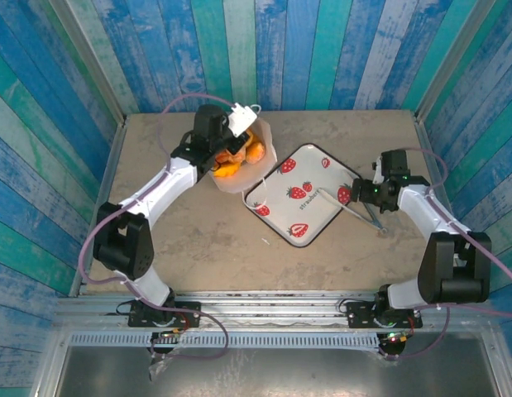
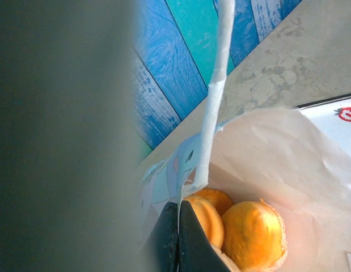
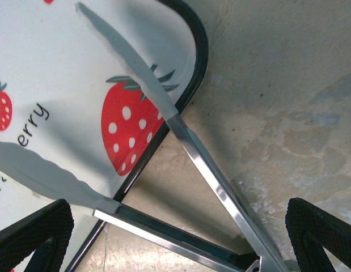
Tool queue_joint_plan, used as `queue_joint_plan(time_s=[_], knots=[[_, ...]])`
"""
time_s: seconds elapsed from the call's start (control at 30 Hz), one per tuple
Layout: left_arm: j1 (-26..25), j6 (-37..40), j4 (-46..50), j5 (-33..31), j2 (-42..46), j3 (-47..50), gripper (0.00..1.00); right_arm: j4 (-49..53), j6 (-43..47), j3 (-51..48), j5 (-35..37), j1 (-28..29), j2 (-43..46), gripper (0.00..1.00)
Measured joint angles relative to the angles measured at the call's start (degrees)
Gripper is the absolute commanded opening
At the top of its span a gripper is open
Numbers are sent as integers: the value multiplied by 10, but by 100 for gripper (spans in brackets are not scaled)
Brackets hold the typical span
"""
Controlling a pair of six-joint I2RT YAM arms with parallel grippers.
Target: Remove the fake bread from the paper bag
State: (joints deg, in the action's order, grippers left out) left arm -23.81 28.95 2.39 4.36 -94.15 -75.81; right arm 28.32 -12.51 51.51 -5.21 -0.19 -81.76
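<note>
The paper bag (image 1: 257, 147) is seen on the far left-centre of the table (image 1: 198, 248), just left of the strawberry-print tray (image 1: 313, 178). The fake bread (image 2: 252, 235) is seen still inside it. The left gripper (image 2: 178, 226) is clamped shut on the bag's rim, at the foot of a white handle (image 2: 218, 85). The right gripper (image 3: 175, 226) is held wide apart, on either side of metal tongs (image 3: 209, 170) laid across the tray's right edge, with nothing gripped.

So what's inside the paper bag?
Shiny orange fake bread, about five pieces showing in the paper bag. Anything deeper is hidden by the bag's wall and the left hand pinching its rim.
</note>
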Motion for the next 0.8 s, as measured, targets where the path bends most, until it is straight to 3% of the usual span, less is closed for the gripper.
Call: queue_joint_plan(time_s=[0.4, 0.8], knots=[[-24, 22, -18, -56, 4, 24, 0, -16, 10, -28, -76, -33, -40, 100], [-26, 28, -51, -67, 22, 63, 0, -24, 10, -64, -130, -33, -38, 100]])
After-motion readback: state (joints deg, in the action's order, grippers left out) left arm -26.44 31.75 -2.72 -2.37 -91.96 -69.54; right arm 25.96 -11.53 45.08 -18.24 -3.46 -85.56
